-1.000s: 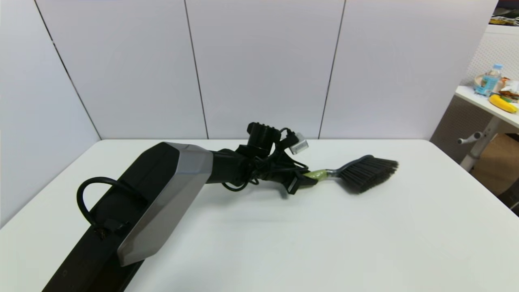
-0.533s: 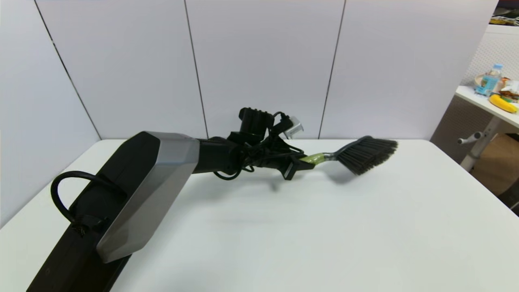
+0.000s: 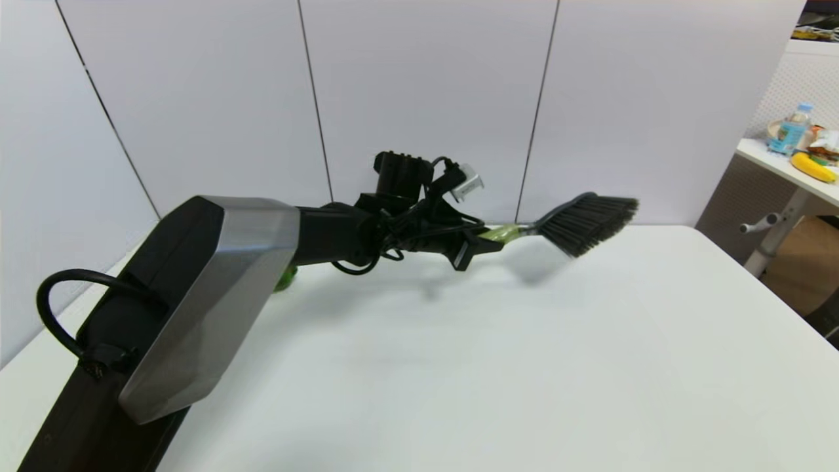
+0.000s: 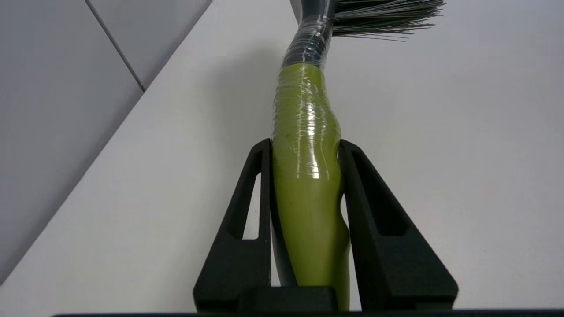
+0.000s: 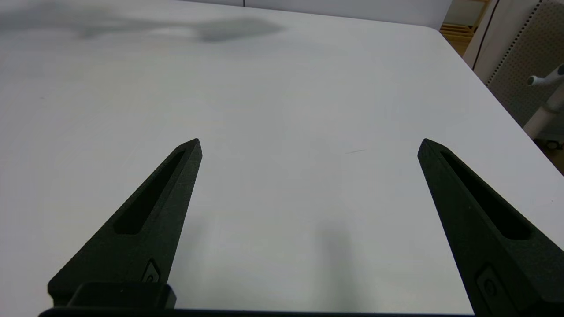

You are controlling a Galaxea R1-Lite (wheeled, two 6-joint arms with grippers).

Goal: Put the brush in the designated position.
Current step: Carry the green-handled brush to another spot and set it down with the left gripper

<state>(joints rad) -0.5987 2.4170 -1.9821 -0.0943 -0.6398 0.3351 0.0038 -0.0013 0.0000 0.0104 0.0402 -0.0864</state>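
1. The right gripper (image 5: 308, 145) is seen parked low over the white table (image 3: 524, 367), its jaws spread wide apart with nothing between them.
2. The left gripper (image 3: 473, 247) is stretched out over the far middle of the table, its jaws clamped on the lime-green handle of the hand brush (image 3: 564, 226).
3. The brush is held clear above the table; its long axis runs straight out from the jaws, grey neck and black bristles pointing toward the far right edge.
4. No designated spot can be made out.
5. No brand, label or writing can be read; only clear wrap is seen on the handle.
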